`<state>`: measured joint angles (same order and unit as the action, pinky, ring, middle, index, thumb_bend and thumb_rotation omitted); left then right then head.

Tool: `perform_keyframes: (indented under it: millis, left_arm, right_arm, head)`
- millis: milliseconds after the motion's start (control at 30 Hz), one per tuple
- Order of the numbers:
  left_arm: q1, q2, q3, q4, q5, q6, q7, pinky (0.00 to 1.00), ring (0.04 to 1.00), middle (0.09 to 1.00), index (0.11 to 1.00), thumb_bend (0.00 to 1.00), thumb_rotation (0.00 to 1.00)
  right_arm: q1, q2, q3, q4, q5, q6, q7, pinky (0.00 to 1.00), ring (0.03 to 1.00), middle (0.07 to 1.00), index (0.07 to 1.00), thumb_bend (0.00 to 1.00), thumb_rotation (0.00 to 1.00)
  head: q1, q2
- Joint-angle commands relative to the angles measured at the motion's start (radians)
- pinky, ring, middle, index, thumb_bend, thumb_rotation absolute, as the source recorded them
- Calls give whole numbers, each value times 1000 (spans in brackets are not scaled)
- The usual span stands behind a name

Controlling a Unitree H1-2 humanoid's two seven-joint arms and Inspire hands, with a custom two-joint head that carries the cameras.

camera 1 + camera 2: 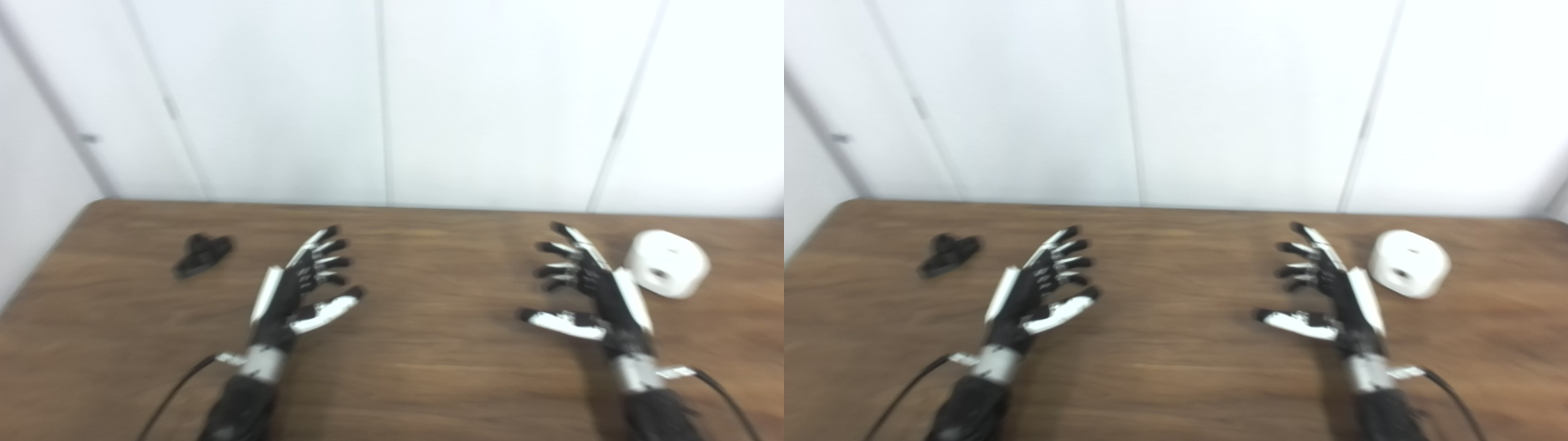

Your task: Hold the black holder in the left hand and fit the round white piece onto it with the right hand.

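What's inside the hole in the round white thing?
The round white piece on the table has a dark hole in its side. Only darkness shows there; the picture is blurry, so anything deeper inside stays hidden.

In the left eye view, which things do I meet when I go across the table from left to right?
black holder → left hand, open → right hand, open → round white piece, just right of that hand.

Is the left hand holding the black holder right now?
No, the left hand is open and the black holder lies apart on the table.
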<state>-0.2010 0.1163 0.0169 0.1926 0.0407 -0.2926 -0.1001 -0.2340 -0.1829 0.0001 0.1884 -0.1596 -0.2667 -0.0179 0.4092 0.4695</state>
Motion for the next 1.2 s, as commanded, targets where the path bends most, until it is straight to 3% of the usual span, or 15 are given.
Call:
perform_keyframes:
  millis: [0,100,200,267,567,933,1033,1167]
  left_arm:
    - [-17,-29,-18,23,22,-21,27,620,748,845,906,710,133]
    - [-25,-44,-28,41,43,-27,43,621,747,843,903,715,129]
    - [-34,-53,-36,65,68,-42,62,623,750,838,894,723,141]
    - [-37,-53,-42,71,94,-45,75,620,751,835,884,716,146]
    - [-37,-44,-48,48,116,-27,87,612,741,814,846,705,115]
    - [-35,-19,-32,20,78,-27,68,554,685,786,808,676,28]
    - [-44,8,-21,20,49,-53,49,540,637,719,772,654,2]
    - [-57,64,-21,-13,148,-57,78,553,590,609,691,612,0]
  right_arm:
    - [-18,-26,-15,-12,24,-26,12,542,638,805,924,686,70]
    - [-9,-33,-23,-30,55,5,31,560,652,806,931,673,80]
    - [-2,-43,-22,-37,40,-6,30,569,664,799,929,639,16]
    - [0,-48,-20,-37,2,-11,10,530,641,786,921,669,91]
    - [-5,-50,-22,-38,-6,-18,15,513,626,791,921,671,136]
    - [-6,-52,-24,-33,8,-24,19,500,607,791,925,665,107]
    - [-3,-54,-25,-33,8,-23,18,500,603,789,921,662,123]
    - [-5,-54,-27,-27,2,-21,12,491,595,781,915,666,144]
  head:
    - [15,-3]
    - [73,-22]
    - [101,-35]
    - [111,-42]
    - [121,-42]
    - [120,-38]
    - [124,-33]
    - [124,-33]
